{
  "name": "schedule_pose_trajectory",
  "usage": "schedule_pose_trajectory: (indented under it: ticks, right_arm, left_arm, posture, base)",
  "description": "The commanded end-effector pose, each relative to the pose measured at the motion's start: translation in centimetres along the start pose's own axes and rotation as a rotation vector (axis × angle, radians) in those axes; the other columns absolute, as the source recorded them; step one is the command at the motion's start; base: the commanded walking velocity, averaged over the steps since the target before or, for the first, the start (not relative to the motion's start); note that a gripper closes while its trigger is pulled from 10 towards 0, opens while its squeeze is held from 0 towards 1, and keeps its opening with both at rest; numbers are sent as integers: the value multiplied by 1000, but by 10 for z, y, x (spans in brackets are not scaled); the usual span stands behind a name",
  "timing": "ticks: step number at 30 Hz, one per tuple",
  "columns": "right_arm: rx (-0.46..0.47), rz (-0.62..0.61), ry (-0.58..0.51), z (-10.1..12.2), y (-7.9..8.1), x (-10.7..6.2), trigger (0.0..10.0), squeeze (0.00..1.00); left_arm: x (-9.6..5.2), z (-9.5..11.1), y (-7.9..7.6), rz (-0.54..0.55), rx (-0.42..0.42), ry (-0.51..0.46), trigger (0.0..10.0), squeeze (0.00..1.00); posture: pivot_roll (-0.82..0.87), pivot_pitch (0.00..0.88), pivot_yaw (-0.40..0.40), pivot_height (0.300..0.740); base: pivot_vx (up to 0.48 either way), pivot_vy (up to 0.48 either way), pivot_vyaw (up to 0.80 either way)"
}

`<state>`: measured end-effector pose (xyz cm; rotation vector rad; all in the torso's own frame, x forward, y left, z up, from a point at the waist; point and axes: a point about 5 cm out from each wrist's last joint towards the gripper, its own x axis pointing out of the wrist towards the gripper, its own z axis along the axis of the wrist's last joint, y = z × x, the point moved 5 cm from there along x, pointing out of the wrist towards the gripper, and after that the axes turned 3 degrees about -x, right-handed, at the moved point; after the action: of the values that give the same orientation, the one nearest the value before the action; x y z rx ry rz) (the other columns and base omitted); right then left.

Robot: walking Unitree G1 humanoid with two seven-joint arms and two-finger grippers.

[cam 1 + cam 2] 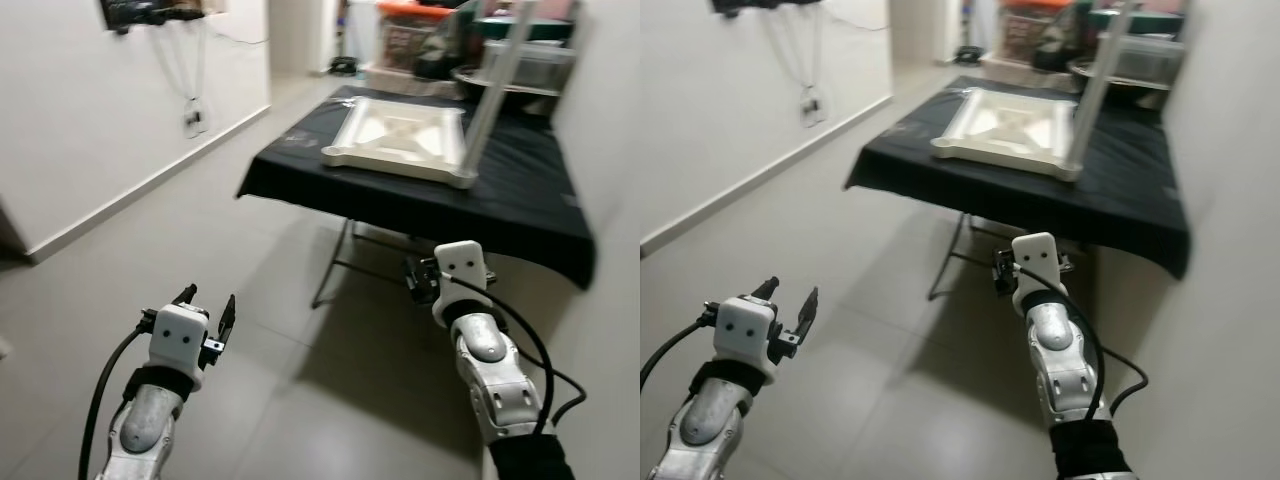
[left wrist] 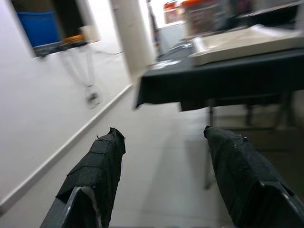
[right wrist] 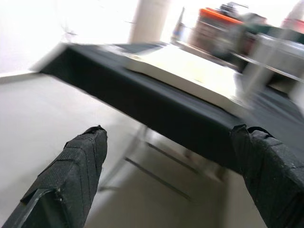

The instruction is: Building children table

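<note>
The white children's table [image 1: 398, 138] lies upside down on the tabletop [image 1: 520, 195], which is draped in a black cloth, and I take that piece as my landmark. Its underside faces up, with a raised rim and crossed ribs in the middle. One pale leg [image 1: 497, 88] stands upright from its corner nearest my right side, rising past the top of the head view. Beyond the piece, at the far end of the tabletop, sit an orange-lidded container [image 1: 408, 30] and some clear bins [image 1: 525, 60], too blurred for me to tell more.

My right jaws [image 3: 171, 166] are held low in front of the tabletop's near edge, below the level of the piece and well apart from it; they stand wide open and empty. My left jaws [image 1: 207, 310] hang over the pale tiled floor [image 1: 250, 300], farther from the piece and off to its left, also spread open with nothing between them. In the left wrist view the piece [image 2: 247, 40] shows beyond the two fingers [image 2: 95, 175], on the cloth's edge.

Left of the piece, across the floor, runs a white wall [image 1: 90, 110] with cables [image 1: 190, 75] dangling from a dark fixture.
</note>
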<state>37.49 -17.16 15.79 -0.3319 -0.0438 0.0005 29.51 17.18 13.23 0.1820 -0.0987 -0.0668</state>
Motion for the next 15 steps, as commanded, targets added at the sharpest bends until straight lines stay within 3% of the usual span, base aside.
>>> schedule_pose_trajectory:
  ticks: [1, 5, 7, 15]
  right_arm:
    - [-10, -2, -2, -1, 0, -1, 10000, 0]
    - [46, -17, -3, -1, -3, -1, 10000, 0]
    - [83, -36, 1, -2, -7, 0, 10000, 0]
    - [88, -45, 7, -4, -8, 0, 10000, 0]
  left_arm:
    - [-1, 0, 0, -6, 10, -1, 10000, 0]
    - [-1, 0, 0, -7, 15, -3, 10000, 0]
    - [-1, 1, 0, -8, 17, -5, 10000, 0]
    - [0, 3, -2, -18, 12, -16, 10000, 0]
  posture:
    - [-53, 0, -80, 740]
    - [-49, 0, -79, 740]
    - [-49, 0, -78, 740]
    - [-45, 0, -74, 740]
  base:
    - [0, 0, 800]
    - [0, 0, 684]
    - [0, 0, 0]
    - [0, 0, 0]
